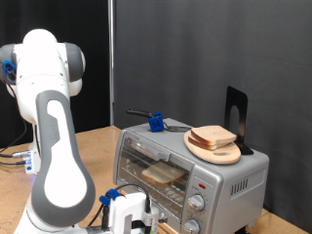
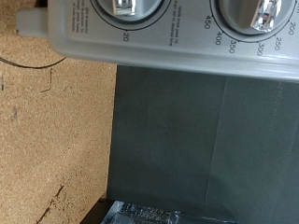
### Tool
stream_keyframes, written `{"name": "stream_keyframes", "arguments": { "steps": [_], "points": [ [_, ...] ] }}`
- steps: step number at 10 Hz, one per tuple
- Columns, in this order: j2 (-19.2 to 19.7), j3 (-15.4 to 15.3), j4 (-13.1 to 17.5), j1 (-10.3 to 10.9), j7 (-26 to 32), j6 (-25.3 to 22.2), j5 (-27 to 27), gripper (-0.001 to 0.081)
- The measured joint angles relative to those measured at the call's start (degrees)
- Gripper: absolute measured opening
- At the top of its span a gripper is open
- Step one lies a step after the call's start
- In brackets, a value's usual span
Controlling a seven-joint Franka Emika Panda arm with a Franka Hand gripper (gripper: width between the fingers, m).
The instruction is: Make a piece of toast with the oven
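The silver-grey oven [image 1: 190, 175] stands on the wooden table at the exterior view's right, and its glass door looks closed. One piece of toast [image 1: 164, 174], pale with a tan crust, lies on the wire rack inside. My gripper [image 1: 130, 211] is low in front of the oven's lower left corner, at the picture's bottom edge, and its fingertips are not clear. The wrist view shows the oven's control panel [image 2: 177, 42] close up with two round knobs [image 2: 126, 7] [image 2: 263, 13] and their dial numbers. Nothing shows between my fingers.
A round wooden plate [image 1: 222, 153] with piled bread slices [image 1: 214, 137] sits on the oven's top, beside a blue-handled tool [image 1: 154, 122] and a black stand [image 1: 237, 117]. The knobs [image 1: 200, 203] and a red light [image 1: 202, 183] are on the oven's right front. Cables lie on the table [image 2: 47, 121].
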State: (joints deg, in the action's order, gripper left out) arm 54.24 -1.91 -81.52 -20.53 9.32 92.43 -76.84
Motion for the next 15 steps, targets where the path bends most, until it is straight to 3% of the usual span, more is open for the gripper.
{"name": "stream_keyframes", "arguments": {
  "steps": [7, 15],
  "points": [
    [0.17, -0.56, 0.17, 1.34, -4.35, 0.42, 0.47, 0.0808],
    [2.18, -1.23, 0.88, 1.73, -2.25, 2.48, -1.08, 0.0808]
  ]
}}
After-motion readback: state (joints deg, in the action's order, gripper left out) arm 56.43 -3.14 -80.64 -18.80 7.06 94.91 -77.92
